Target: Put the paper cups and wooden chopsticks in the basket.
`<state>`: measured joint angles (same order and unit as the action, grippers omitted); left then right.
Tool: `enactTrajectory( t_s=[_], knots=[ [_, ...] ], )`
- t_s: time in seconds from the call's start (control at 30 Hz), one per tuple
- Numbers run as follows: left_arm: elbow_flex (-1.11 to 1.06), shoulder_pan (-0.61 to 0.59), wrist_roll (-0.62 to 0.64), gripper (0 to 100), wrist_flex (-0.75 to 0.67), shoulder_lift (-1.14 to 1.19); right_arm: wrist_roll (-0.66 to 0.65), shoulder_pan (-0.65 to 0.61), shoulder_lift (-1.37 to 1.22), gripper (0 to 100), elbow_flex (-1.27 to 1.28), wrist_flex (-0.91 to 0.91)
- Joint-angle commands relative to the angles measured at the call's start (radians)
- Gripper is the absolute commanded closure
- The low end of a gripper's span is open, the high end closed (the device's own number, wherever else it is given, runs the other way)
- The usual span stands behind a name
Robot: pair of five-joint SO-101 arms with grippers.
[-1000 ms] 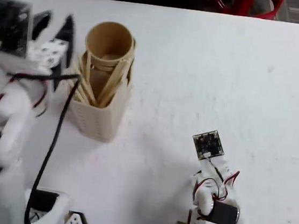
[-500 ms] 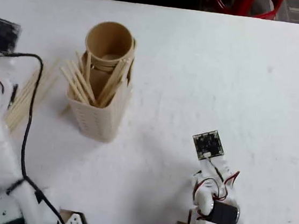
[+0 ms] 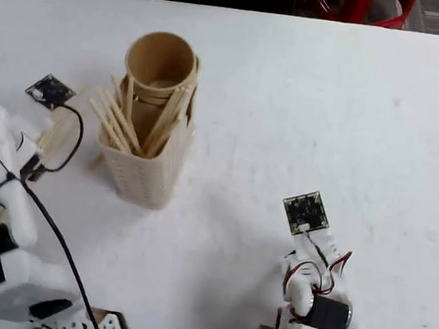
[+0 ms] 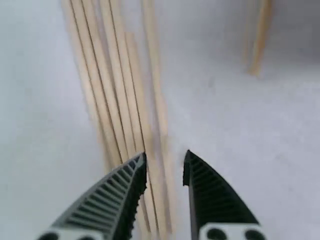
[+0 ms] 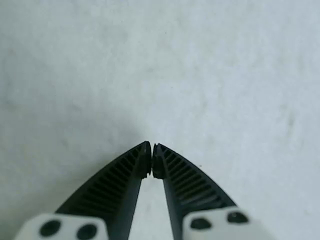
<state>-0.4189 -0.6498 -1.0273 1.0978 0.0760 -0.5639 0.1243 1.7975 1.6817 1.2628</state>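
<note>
The pale perforated basket (image 3: 145,173) stands left of the table's middle. Inside it are a tan paper cup (image 3: 161,61) and several wooden chopsticks (image 3: 119,125) leaning upright. A loose bundle of chopsticks (image 3: 59,135) lies flat on the table to the basket's left. My left arm (image 3: 1,187) is over that bundle. My left gripper (image 4: 164,161) is open a little, low over the loose chopsticks (image 4: 120,95), its tips on either side of one or two of them. My right gripper (image 5: 151,160) is shut on nothing above bare table near the front, right of centre.
One more chopstick (image 4: 261,39) lies apart from the bundle, toward the basket. The right arm (image 3: 312,290) is folded at the front edge. A black cable (image 3: 59,237) trails from the left arm. White table (image 3: 327,121) spreads right of the basket.
My left arm has pulled away from the basket's side, swung left, and come down over the loose chopsticks on the table. The right arm has not moved.
</note>
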Motion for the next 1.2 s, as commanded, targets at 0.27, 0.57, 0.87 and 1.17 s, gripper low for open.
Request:
enactTrajectory(
  t_s=[0.27, 0.57, 0.87, 1.17],
  knots=[
    [0.229, -0.010, -0.029, 86, -0.020, 0.286, -0.003, 0.004, 0.007, 98.0, 0.009, -0.016],
    [0.219, 0.007, -0.032, 86, 0.106, 0.300, -0.003, 0.004, 0.007, 98.0, 0.009, -0.016],
    [0.209, 0.031, -0.017, 88, 0.126, 0.315, -0.003, 0.004, 0.007, 98.0, 0.009, -0.016],
    [0.207, 0.035, 0.038, 98, 0.018, 0.397, -0.003, 0.004, 0.007, 98.0, 0.009, -0.016]
  ],
)
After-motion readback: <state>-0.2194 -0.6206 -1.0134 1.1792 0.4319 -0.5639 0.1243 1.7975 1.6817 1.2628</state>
